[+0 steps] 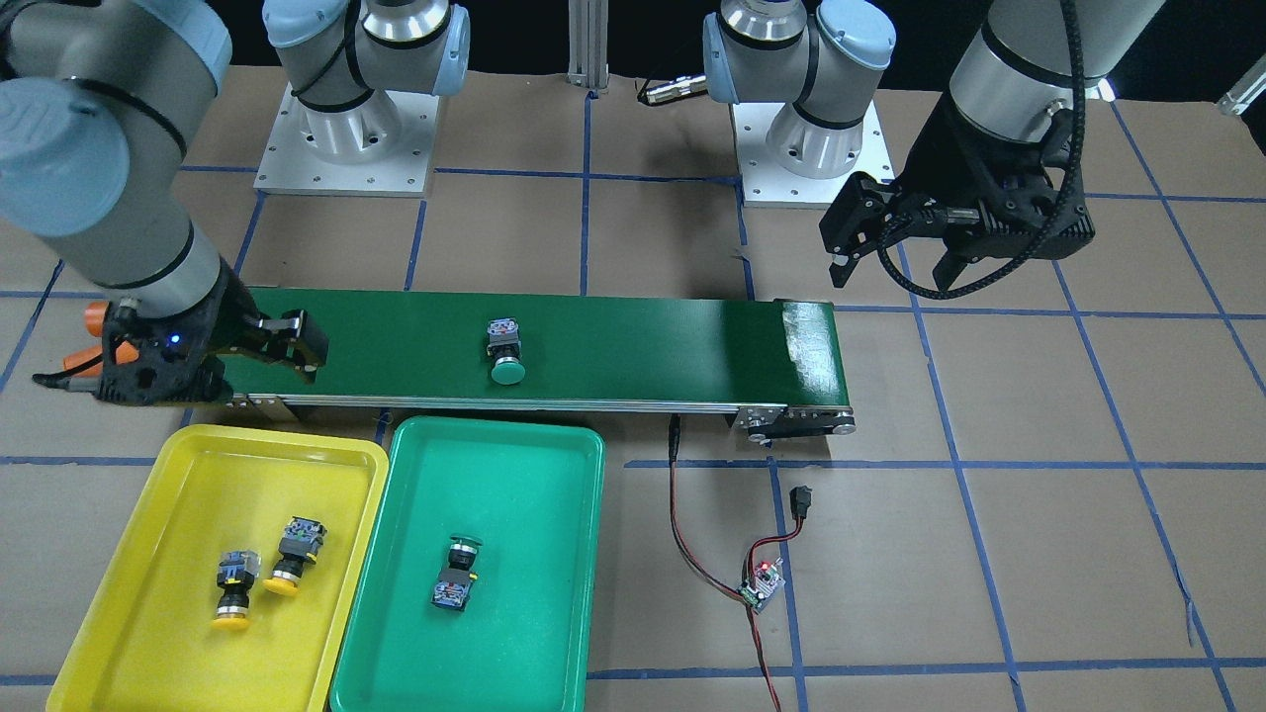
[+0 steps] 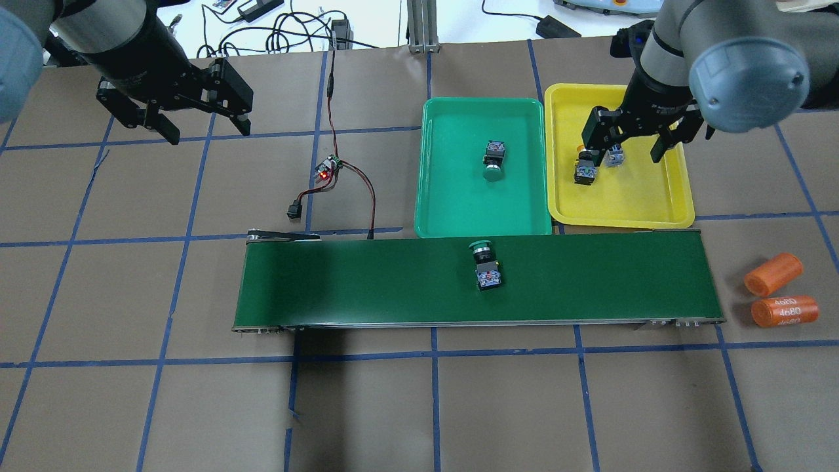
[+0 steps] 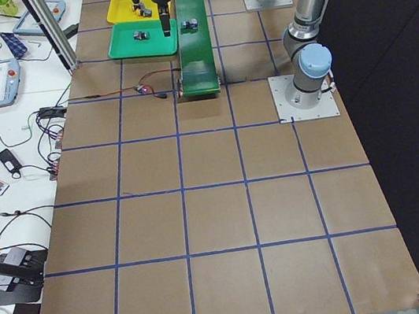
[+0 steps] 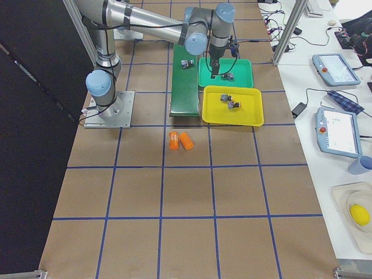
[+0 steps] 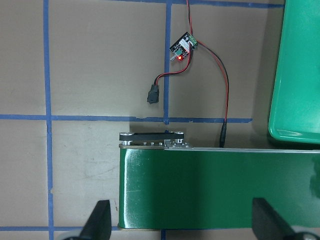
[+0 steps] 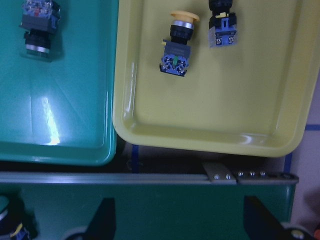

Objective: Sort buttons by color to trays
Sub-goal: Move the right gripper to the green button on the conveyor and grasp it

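Green belt (image 2: 360, 282) nearest the robot carries the one unsorted green button (image 2: 485, 262), on its side, cap toward the trays. Right fingers (image 2: 593, 137) hang wide open and empty over the yellow tray (image 2: 629, 203). I'd straddle the black body, then drop it in the green tray (image 2: 452, 210). Left fingers (image 2: 239, 115) are spread, empty too. Only readable text: "4680" on an orange cylinder (image 2: 784, 311).

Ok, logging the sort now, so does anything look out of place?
One green button lies on the conveyor, not in the green tray. Nothing else stands out.
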{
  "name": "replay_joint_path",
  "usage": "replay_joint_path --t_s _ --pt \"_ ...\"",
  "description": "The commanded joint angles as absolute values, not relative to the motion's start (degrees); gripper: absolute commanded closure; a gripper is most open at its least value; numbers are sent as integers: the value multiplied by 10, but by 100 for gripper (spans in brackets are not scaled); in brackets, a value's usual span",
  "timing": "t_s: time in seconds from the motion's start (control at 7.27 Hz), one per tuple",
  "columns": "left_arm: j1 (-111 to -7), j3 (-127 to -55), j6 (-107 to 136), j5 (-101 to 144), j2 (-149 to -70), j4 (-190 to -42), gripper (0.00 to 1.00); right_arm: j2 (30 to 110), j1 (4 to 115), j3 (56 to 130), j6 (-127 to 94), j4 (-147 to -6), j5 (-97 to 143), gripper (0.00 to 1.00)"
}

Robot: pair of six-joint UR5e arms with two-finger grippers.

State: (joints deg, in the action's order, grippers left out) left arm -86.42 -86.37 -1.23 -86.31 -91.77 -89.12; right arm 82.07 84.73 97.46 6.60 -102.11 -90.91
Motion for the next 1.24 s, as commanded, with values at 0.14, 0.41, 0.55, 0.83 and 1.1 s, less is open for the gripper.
replay_joint_path --t_s 0.14,0.41,0.55,0.83,1.1 --pt "-864 -863 -12 -863 -918 -891 0 901 848 1147 71 -1149 -903 9" --pt "-864 -863 -12 -863 -918 -890 0 901 848 1158 70 -1178 -904 6" --pt "-864 -864 -12 -864 -917 -891 0 901 848 1159 70 -1176 -904 5" --pt "-864 -862 -12 -863 -918 -890 0 901 848 1160 70 -1175 -903 5" --pt "-864 -862 -12 -864 -918 -890 0 901 848 1160 71 -1176 -904 5"
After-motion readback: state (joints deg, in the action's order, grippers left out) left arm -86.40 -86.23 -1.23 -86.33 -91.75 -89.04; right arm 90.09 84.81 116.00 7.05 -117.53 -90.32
